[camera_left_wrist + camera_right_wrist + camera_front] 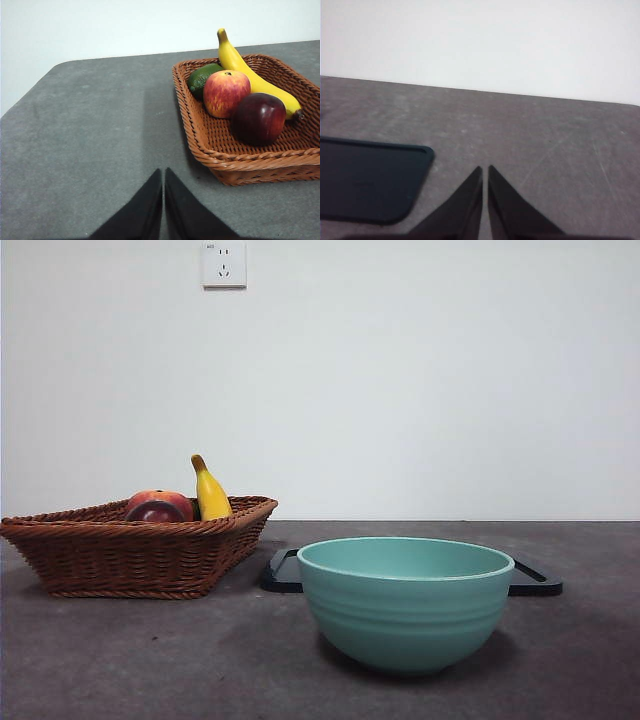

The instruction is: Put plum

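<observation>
Lying apart from left gripper [163,172]: plum [258,118]

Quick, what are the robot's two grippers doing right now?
Left gripper: closed, holding nothing.
Right gripper: closed, holding nothing.

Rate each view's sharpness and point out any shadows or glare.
Front view: sharp, soft shadow under the teal bowl. Left wrist view: sharp, glossy highlight on the plum, shadow band beside the basket. Right wrist view: blurry throughout, dark tray edges soft.
</observation>
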